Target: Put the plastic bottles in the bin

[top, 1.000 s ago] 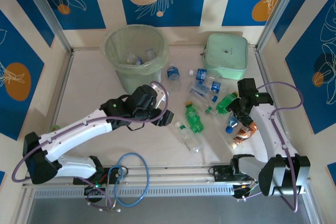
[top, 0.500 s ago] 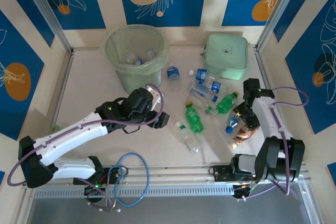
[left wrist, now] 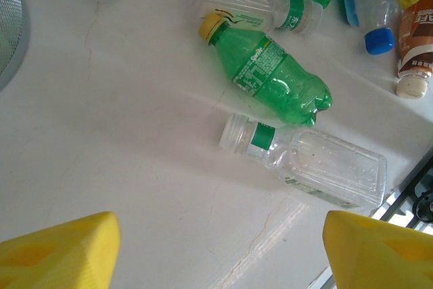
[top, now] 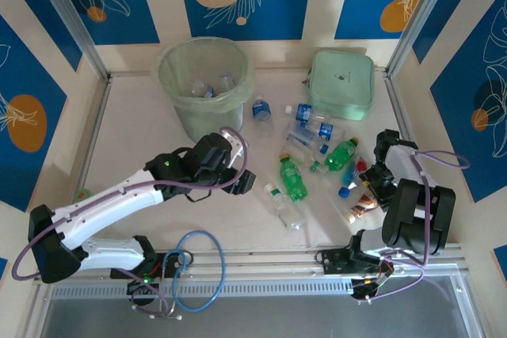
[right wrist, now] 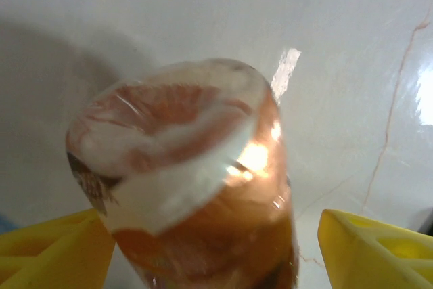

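The bin (top: 181, 91), pale green and lined, stands at the back left with a few plastic bottles (top: 207, 86) inside. More bottles lie scattered mid-table: a green one (top: 293, 181), a clear one (top: 287, 208), and blue-labelled ones (top: 305, 113). My left gripper (top: 244, 181) hovers open just left of them. In the left wrist view the green bottle (left wrist: 277, 76) and the clear bottle (left wrist: 314, 166) lie ahead of the left gripper (left wrist: 216, 262), which holds nothing. My right gripper (right wrist: 216, 255) stands open around an orange-brown bottle (right wrist: 196, 187), with a gap at its right finger (right wrist: 379, 252).
A mint green square case (top: 341, 85) sits at the back right. The orange-brown bottle (top: 361, 208) lies near the right wall beside the right gripper (top: 371, 187). Blue patterned walls and metal rails enclose the table. Bare tabletop lies left of the left arm.
The right arm has drawn back toward the right wall and its jaws have widened around the orange-brown bottle. The left arm shifted slightly away from the bottles, then held still.
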`<state>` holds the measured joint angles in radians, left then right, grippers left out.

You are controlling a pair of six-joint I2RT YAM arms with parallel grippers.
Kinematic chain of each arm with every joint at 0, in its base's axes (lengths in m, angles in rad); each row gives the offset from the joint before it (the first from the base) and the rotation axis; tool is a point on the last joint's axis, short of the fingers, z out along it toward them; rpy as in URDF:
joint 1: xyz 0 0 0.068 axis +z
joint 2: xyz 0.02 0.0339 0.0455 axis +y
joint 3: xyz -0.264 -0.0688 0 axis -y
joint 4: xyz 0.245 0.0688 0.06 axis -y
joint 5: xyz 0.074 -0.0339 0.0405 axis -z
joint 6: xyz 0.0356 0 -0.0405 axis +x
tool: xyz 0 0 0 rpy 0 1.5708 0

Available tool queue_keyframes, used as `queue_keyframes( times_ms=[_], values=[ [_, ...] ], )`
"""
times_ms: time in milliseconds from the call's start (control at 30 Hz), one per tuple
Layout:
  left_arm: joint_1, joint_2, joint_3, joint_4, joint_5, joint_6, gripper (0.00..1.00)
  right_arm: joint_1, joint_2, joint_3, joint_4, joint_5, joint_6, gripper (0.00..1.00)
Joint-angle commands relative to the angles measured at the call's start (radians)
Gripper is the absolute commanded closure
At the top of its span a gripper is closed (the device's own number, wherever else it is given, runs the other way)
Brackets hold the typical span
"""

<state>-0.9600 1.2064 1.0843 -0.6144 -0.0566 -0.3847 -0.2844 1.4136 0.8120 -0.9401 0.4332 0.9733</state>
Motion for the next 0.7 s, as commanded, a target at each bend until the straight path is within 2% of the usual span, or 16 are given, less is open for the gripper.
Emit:
queue_keyframes(
  times_ms=[0, 133, 333, 433, 667],
  values=[
    [-0.003, 0.015, 0.005, -0.009, 0.004, 0.005, 0.21, -0.035, 0.053, -0.022, 0.063, -0.053, -0.025, 0.20],
    [-0.003, 0.031, 0.010, -0.004, 0.016, 0.004, 0.21, -0.060, 0.119, 0.004, 0.083, -0.070, -0.048, 0.20],
    [-0.003, 0.028, 0.012, -0.005, 0.006, 0.007, 0.21, -0.067, 0.138, 0.011, 0.112, -0.092, -0.071, 0.31],
    [-0.003, 0.024, 0.009, -0.007, 0.003, 0.008, 0.21, -0.063, 0.117, 0.002, 0.120, -0.101, -0.082, 0.36],
    [-0.003, 0.024, 0.006, 0.001, 0.001, 0.009, 0.21, -0.016, -0.010, -0.024, 0.093, -0.085, -0.079, 0.38]
  ],
)
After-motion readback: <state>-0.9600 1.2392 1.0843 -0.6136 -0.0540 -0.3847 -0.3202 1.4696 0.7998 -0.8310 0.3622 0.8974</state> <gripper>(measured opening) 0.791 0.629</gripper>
